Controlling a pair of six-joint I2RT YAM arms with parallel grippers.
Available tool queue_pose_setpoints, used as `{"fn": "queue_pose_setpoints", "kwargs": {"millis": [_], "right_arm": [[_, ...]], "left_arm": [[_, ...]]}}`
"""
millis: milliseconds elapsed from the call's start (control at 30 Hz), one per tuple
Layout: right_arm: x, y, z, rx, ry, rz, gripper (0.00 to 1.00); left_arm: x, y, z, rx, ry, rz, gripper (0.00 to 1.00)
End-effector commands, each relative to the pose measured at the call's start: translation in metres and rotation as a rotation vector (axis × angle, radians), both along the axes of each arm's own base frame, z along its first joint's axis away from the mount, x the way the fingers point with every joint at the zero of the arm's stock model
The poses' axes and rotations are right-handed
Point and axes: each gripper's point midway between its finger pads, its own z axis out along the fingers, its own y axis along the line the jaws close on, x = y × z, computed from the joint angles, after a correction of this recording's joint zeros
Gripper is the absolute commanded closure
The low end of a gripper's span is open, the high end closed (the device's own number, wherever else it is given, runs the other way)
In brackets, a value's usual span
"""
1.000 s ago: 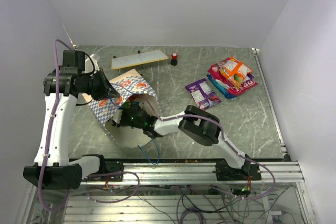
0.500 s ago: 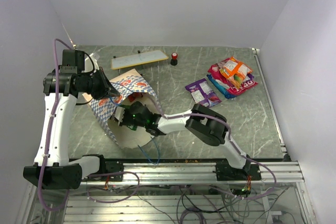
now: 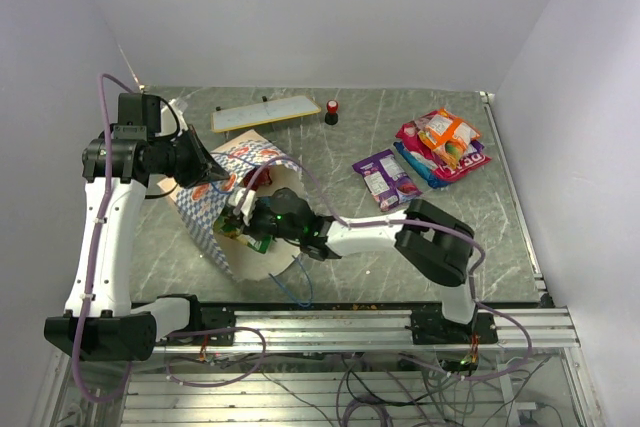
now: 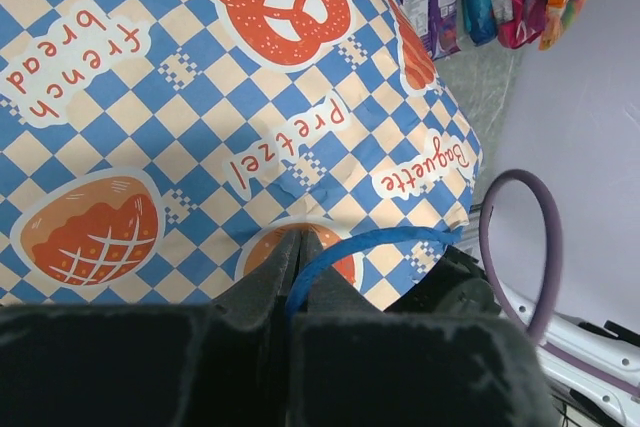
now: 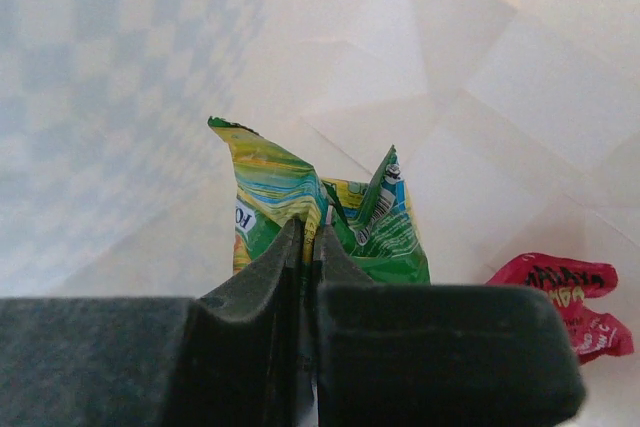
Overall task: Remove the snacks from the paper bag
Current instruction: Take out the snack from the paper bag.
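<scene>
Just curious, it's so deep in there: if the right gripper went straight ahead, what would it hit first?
The right gripper is shut on the crinkly green snack packet; past that, probably the cream inner wall of the blue-and-white checkered paper bag, though depth is unclear.

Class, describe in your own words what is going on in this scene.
The left end effector pinches the blue handle of the bag, holding it up. The right end effector is inside the bag, shut on a green packet. A small red wrapper lies beside it. Other snacks lie out on the table.
</scene>
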Motion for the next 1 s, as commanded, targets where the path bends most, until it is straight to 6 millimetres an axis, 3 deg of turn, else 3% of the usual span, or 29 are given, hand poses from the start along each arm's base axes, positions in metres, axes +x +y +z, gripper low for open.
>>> {"fn": "queue_pose_setpoints", "kwargs": {"millis": [0, 233, 467, 867, 967], "right_arm": [[-0.008, -0.007, 0.046, 0.134, 0.03, 0.004, 1.0], [-0.028, -0.021, 0.063, 0.177, 0.089, 0.049, 1.0], [-0.051, -0.046, 0.058, 0.134, 0.134, 0.089, 1.0], [-0.085, -0.138, 0.068, 0.02, 0.062, 0.095, 1.0], [-0.098, -0.162, 0.088, 0.027, 0.008, 0.126, 1.0]], "left_arm": [[0.009, -0.004, 0.018, -0.032, -0.077, 0.02, 0.93], [0.016, -0.008, 0.026, -0.076, -0.106, 0.036, 0.93], [0.028, -0.01, 0.03, -0.102, -0.129, 0.056, 0.93], [0.032, -0.012, 0.007, -0.118, -0.097, 0.069, 0.93], [0.034, -0.013, 0.004, -0.121, -0.09, 0.063, 0.93]]}}
